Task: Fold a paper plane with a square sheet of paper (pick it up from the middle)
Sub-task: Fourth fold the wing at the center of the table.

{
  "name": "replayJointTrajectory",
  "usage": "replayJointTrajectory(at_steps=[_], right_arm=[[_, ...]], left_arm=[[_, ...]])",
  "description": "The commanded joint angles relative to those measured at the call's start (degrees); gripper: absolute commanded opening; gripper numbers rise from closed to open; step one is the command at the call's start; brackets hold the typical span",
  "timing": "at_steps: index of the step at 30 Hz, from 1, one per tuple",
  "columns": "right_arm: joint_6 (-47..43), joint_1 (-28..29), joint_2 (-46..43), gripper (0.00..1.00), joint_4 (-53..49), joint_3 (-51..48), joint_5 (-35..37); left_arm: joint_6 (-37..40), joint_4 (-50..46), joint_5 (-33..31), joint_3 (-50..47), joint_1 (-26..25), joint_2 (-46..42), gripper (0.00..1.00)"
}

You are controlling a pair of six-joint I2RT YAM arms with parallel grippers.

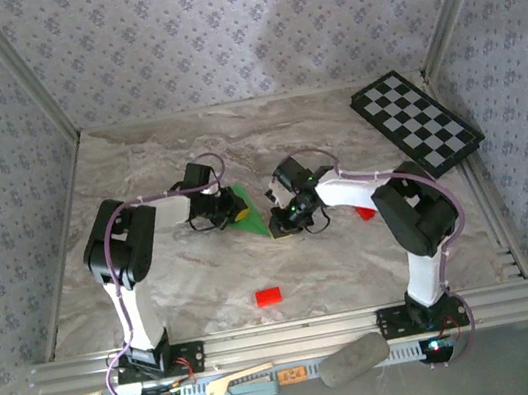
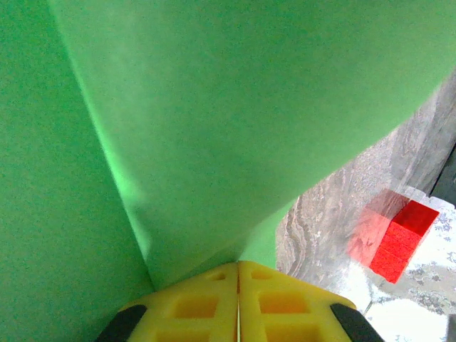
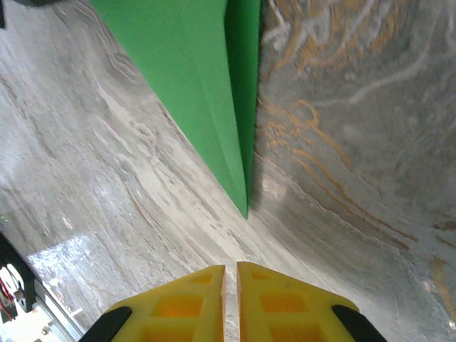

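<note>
The paper point(image 1: 251, 218) is seen at the centre of the top view, bright green and folded into a narrow pointed shape. Its tip is turned toward the bottom of the frame and rests on the counter point(image 1: 185, 271). Overlapping layers are shown along one edge.

Bright plain green on the folded sheet of paper point(image 1: 250, 216). Grey-beige marble veining with tan streaks across the table point(image 1: 185, 271). Black and pale grey squares on the checkerboard point(image 1: 417, 121). Red for the small block point(image 1: 268, 296). Yellow on the jaws. Lilac-grey floral print over the walls point(image 1: 215, 23).
</note>
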Motion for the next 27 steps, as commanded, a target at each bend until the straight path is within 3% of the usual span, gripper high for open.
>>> replayJointTrajectory(at_steps=[1,12,27], right_arm=[[1.74,0.67,0.41,0.13,1.90,3.02,2.57],[3.41,1.59,8.75,0.11,2.95,12.13,3.31],[3.58,1.18,11.85,0.10,0.75,11.57,7.27]], left_arm=[[-0.50,-5.14,-5.24,-1.67,0.92,3.48,0.09],[-1.04,-4.55,-4.26,-1.59,0.92,3.19,0.10],[-1.14,-4.70,-3.59,-1.04,0.92,2.07,0.10]])
